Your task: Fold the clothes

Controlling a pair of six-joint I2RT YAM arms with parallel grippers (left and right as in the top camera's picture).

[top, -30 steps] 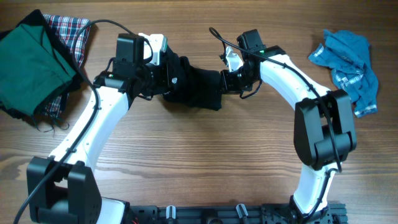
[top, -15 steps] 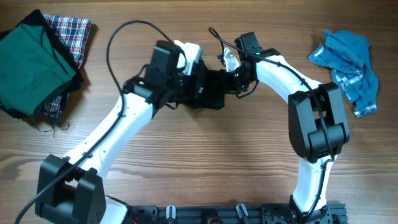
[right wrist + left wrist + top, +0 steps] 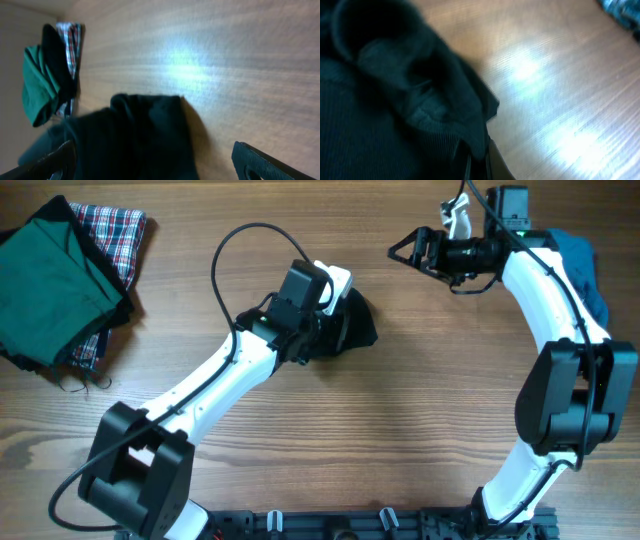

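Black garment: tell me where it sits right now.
The black garment lies bunched at the upper middle of the overhead view, at the left end effector, far right of the green and plaid pile.

No readable text, label, brand or number showed in any view. Black garment [image 3: 352, 328] bore no legible mark (left wrist view blurred).

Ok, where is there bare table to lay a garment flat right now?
The widest bare table is the near half, below the black garment. There is also room between the green-and-plaid pile and the left arm. It is crowded far right, around the blue garment.
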